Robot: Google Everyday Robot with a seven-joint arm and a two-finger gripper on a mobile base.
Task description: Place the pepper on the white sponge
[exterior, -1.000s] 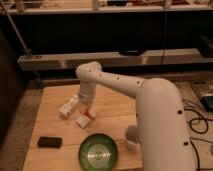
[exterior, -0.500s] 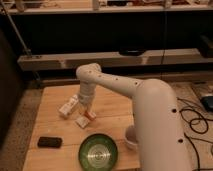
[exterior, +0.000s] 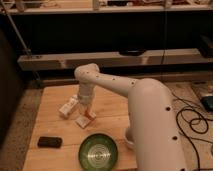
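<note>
My gripper [exterior: 86,107] points down over the left middle of the wooden table, at the end of the white arm. The orange-red pepper [exterior: 90,114] shows just below the gripper, at the upper right edge of the white sponge [exterior: 82,121]. The sponge lies flat on the table. I cannot tell whether the gripper still touches the pepper.
A white bottle [exterior: 67,107] with a label lies left of the gripper. A black flat block [exterior: 50,142] lies at the front left. A green bowl [exterior: 99,152] sits at the front middle. A pale cup [exterior: 128,138] is partly hidden by the arm. The table's wooden top [exterior: 55,95] ends near the shelves behind.
</note>
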